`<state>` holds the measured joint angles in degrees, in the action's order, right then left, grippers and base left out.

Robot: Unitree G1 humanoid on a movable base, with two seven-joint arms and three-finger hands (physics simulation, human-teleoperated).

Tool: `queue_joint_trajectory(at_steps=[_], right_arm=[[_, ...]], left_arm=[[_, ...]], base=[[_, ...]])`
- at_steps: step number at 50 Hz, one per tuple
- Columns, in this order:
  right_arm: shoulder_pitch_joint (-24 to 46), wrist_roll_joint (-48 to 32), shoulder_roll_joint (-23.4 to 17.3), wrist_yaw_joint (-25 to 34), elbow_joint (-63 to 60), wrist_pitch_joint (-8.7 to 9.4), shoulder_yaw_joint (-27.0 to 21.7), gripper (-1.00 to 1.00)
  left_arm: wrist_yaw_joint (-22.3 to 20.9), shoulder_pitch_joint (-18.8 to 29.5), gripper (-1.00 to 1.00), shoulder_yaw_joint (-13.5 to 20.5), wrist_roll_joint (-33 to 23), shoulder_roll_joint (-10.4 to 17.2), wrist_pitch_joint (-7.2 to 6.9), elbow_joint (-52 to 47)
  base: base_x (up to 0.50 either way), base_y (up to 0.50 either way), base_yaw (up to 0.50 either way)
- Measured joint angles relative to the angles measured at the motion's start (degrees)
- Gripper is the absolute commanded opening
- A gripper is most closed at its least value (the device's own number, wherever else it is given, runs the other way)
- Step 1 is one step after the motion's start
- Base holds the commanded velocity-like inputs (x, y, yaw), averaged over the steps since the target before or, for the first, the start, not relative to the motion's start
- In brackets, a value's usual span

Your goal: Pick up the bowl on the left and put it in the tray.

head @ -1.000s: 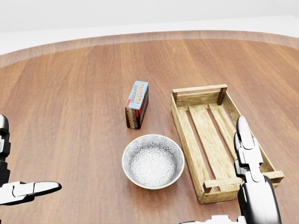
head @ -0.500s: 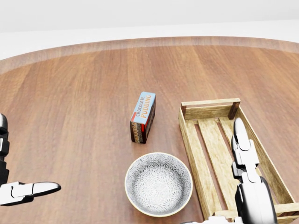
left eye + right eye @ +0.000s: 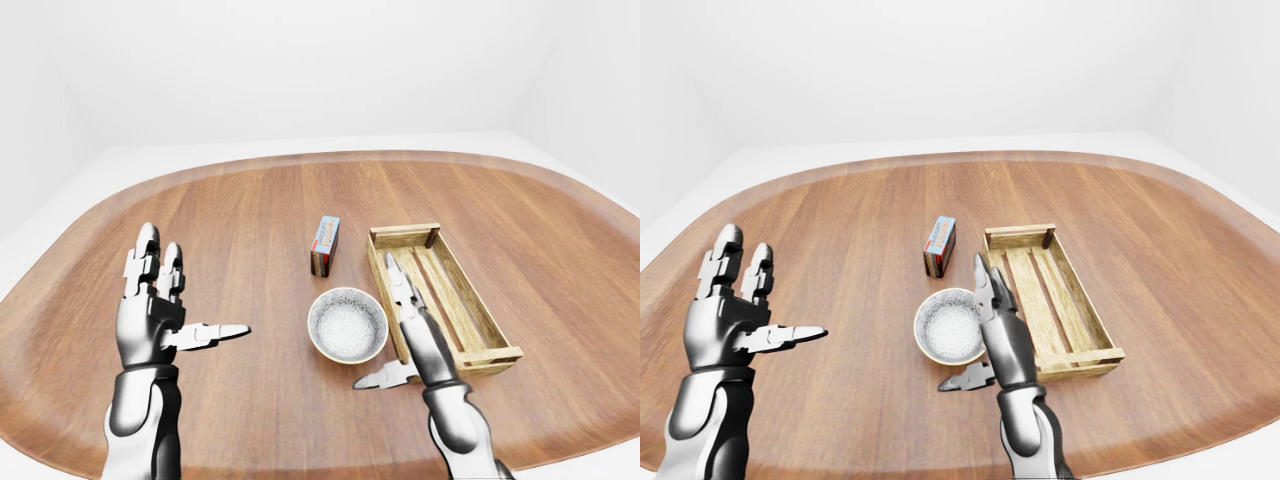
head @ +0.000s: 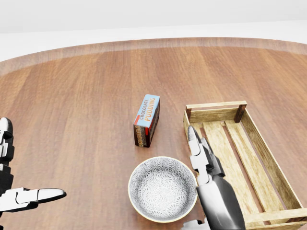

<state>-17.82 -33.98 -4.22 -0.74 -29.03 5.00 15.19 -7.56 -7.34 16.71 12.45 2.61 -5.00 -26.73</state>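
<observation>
Right three-finger metal hand [image 4: 211, 189]: spread wide, fingers straight, holding nothing. Stands edge-on just beside the right rim of the round grey-patterned ceramic bowl [image 4: 162, 189] in the head view, between it and the slatted wooden tray [image 4: 213, 114]; touching or barely apart, cannot tell. Puts the bowl to the view's left of that palm, so probably calls for only a short close-in leftward before any grip. Left three-finger hand [image 3: 155, 310] likewise open and empty, well apart at the left of the left-eye view, clearly the farther of the two. Bowl upright on the brown wooden table [image 4: 72, 105], empty, pale and speckled inside, cream-rimmed, round with no long axis to favour. Sits below the blue chocolate pudding box [image 4: 147, 120]. Tray lengthwise up the view, long side toward the bowl.
</observation>
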Motion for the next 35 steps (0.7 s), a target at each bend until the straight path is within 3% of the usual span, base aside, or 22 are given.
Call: queue_joint_trajectory(at_steps=[13,24,35], right_arm=[[5.0,-16.8,1.1,5.1,5.3,0.00,5.3,1.00],[7.4,-28.6,2.0,5.5,13.3,0.00,7.3,1.00],[8.1,-35.4,2.4,4.6,18.9,0.00,7.7,1.00]], left_arm=[[0.0,-0.1,1.00,-0.1,0.0,0.0,0.00,-0.2],[-0.1,-0.2,1.00,-0.3,-0.1,-0.1,0.00,-0.4],[-0.2,-0.2,1.00,-0.4,-0.2,-0.1,0.00,-0.2]], base=[[0.00,0.00,0.00],[0.00,0.00,0.00],[0.00,0.00,0.00]])
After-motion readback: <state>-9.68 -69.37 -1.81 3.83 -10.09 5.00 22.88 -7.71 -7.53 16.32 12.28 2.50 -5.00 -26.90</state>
